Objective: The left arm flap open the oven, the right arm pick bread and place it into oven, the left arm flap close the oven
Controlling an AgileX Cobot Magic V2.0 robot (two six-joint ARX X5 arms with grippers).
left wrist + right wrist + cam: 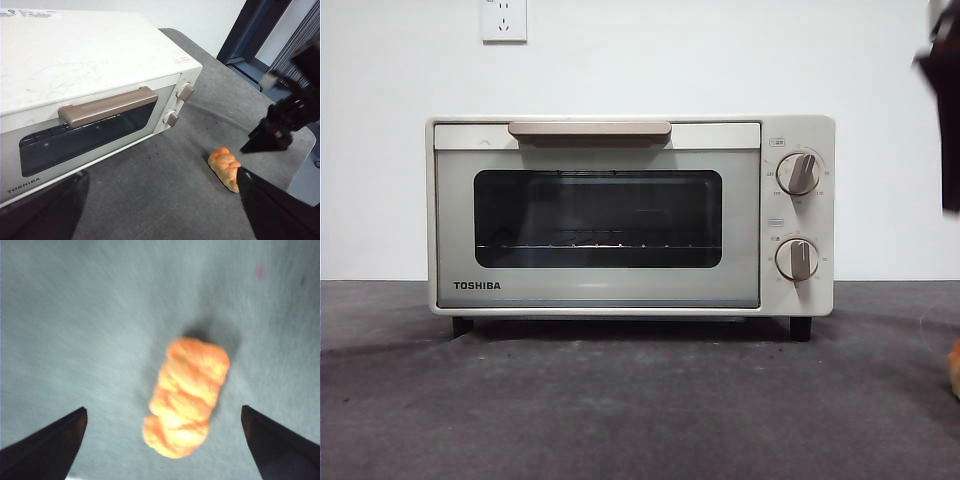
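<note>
While the oven [630,215] sits shut on the dark grey, felt-like surface [620,400], its cream-white boxy shell looks smooth and faintly scuffed on top. A dark glass window with rounded corners fills most of the door, and thin wire rack bars [595,244] show through it. Along the door's upper edge runs a flat beige bar handle [590,130], and two round beige knobs [798,173] sit one above the other on the panel beside the window. Short black feet lift the box off the cloth.

Off to the knob side of the oven, well apart from it, the bread [186,396] lies on the surface: a lumpy, glossy, golden-orange loaf, longer than wide, with rounded braided bumps. In the front view only a sliver of it shows at the edge.

Directly above the bread hangs the right hand [162,442], its two flat, pointed black jaws spread wide to either side of the loaf and not touching it; the left wrist view shows it as a dark angular shape up over the loaf.

Near the oven's front, the left hand [165,200] hovers with its jaws wide apart, gripping nothing.

On the white wall behind sits a white socket [504,20].
</note>
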